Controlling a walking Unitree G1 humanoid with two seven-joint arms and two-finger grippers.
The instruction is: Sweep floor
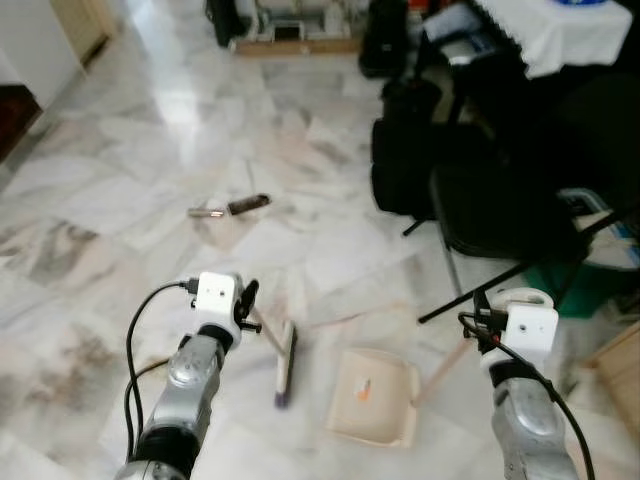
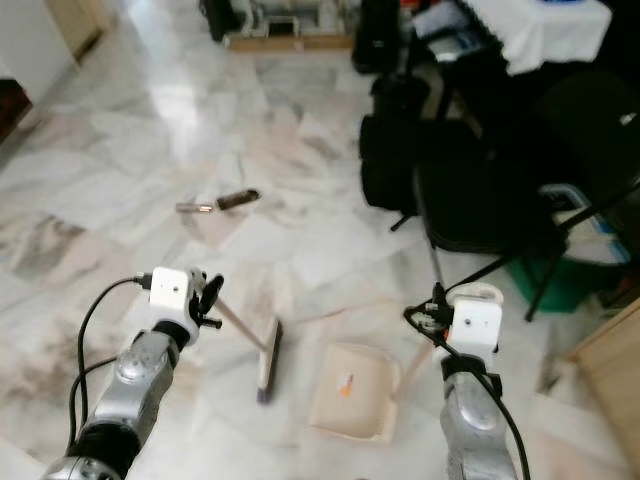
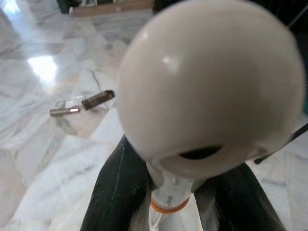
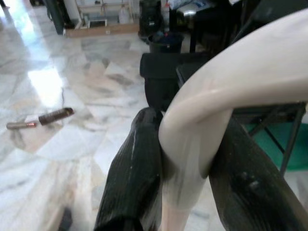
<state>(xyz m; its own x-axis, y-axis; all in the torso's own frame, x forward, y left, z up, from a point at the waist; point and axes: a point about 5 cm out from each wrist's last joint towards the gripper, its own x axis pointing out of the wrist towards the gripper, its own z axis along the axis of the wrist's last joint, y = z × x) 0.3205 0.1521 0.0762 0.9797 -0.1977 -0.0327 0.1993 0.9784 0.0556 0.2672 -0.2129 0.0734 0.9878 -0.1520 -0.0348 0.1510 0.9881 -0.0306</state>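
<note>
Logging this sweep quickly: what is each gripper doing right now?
Left gripper: shut on the broom handle.
Right gripper: shut on the dustpan handle.

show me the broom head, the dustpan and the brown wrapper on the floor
broom head (image 1: 285, 365), left eye view, middle of the bristle block
dustpan (image 1: 372, 398), left eye view, flat cream tray
brown wrapper (image 1: 248, 204), left eye view, middle of the dark piece

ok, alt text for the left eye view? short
Two silver robot arms over a marble floor: the left gripper holds a broom by its handle, the right gripper holds a cream dustpan. Brown debris lies ahead; black chairs stand to the right.
</note>
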